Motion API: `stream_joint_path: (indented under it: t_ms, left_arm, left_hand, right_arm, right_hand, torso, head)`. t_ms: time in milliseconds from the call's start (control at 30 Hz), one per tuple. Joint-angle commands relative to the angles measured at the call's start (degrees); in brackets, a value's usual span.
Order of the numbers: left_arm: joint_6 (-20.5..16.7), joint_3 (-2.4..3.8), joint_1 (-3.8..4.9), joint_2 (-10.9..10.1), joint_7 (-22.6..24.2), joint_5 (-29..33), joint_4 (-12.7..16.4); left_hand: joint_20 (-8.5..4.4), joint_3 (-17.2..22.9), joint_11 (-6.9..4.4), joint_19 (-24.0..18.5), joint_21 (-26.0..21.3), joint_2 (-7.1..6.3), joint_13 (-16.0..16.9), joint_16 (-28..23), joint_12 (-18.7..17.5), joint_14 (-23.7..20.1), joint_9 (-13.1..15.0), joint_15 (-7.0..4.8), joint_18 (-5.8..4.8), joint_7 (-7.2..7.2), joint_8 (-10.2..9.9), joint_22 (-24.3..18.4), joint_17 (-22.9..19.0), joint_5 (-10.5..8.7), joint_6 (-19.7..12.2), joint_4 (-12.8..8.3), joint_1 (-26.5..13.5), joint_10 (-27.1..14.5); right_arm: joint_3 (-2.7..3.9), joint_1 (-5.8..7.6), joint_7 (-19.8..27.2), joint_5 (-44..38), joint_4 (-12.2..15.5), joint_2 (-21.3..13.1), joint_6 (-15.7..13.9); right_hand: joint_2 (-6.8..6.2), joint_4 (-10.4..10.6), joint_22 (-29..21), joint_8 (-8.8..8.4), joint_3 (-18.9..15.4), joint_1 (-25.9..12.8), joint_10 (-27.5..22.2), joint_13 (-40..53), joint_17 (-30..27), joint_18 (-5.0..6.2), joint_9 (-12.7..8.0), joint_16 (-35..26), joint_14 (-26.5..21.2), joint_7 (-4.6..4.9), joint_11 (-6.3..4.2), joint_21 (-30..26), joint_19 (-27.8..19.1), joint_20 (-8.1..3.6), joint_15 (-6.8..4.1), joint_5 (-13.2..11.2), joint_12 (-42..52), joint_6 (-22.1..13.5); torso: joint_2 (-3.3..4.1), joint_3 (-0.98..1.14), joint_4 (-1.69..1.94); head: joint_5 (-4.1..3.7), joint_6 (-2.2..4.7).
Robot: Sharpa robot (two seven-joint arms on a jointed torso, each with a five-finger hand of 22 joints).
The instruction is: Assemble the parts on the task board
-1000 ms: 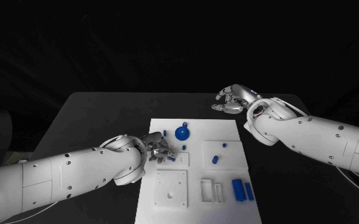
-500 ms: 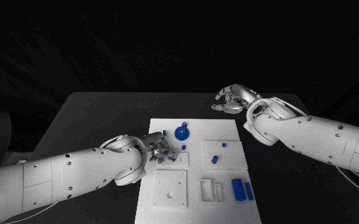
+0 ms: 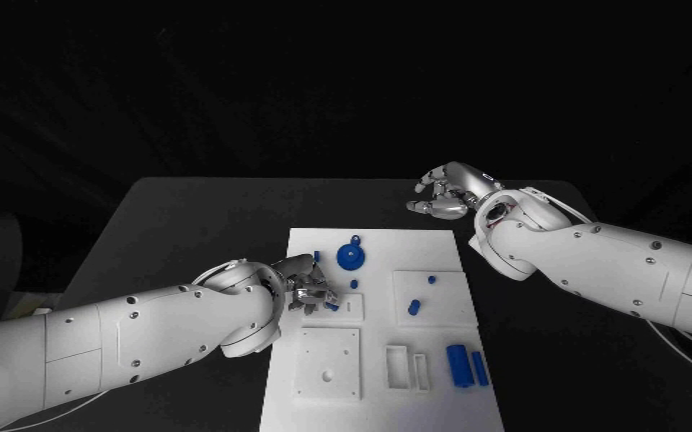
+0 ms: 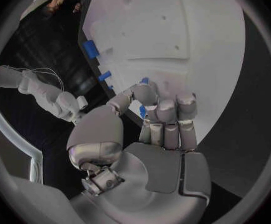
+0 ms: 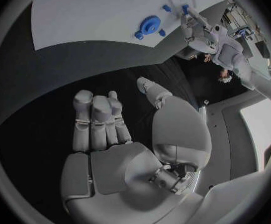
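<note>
The white task board lies mid-table. My left hand is over its left edge, fingers curled, pinching a small blue part between thumb and fingers; the part's tip also peeks out at the fingertips. A blue disc part lies just beyond that hand, a small blue peg beside it. My right hand hovers over the black table past the board's far right corner, fingers curled in on nothing. The right wrist view catches the disc and my left hand.
On the board sit a blue peg in a raised square, two blue blocks at the near right, white slotted frames and a square white plate. Black table surrounds the board.
</note>
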Motion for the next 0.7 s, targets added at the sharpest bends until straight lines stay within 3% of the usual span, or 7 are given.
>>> stream_joint_path:
  t_ms: [33,700]
  left_arm:
    - [2.45,-0.14,-0.20,0.15,-0.88,-1.81,0.04]
    - [5.24,-0.15,-0.26,-0.21,-1.61,-4.69,0.31]
  left_hand:
    - [-5.45,0.36,-1.42,0.41,0.40,-0.29,0.08,0.34,0.35,2.55,0.16,-2.87,1.18,-3.96,0.40,0.17,-0.09,-0.30,5.38,-0.08,0.40,-1.57]
    - [-5.50,0.33,-1.50,0.64,0.74,-0.77,0.21,0.86,0.93,2.60,0.43,-2.96,1.36,-4.05,0.32,0.35,-0.25,-1.07,5.60,-0.25,0.78,-1.67]
  right_arm:
    - [0.03,-0.01,-0.05,-0.29,0.08,0.00,0.72]
    - [0.03,-0.03,-0.13,0.45,0.13,0.15,1.07]
  right_hand:
    - [0.13,0.16,0.50,0.36,-0.20,0.10,-0.05,-0.06,0.08,3.64,0.07,-0.22,0.37,0.44,0.06,-0.28,0.14,-0.07,0.11,0.37,0.10,-0.03]
    - [0.21,0.45,0.52,0.41,-0.32,-0.07,-0.13,-0.13,0.10,3.64,0.08,-0.29,0.36,0.41,0.02,-0.37,0.15,-0.07,0.07,0.60,0.10,0.07]
  torso:
    - [0.00,-0.02,0.03]
    - [0.00,-0.06,-0.01]
  head:
    - [0.01,-0.08]
    - [-0.05,-0.37]
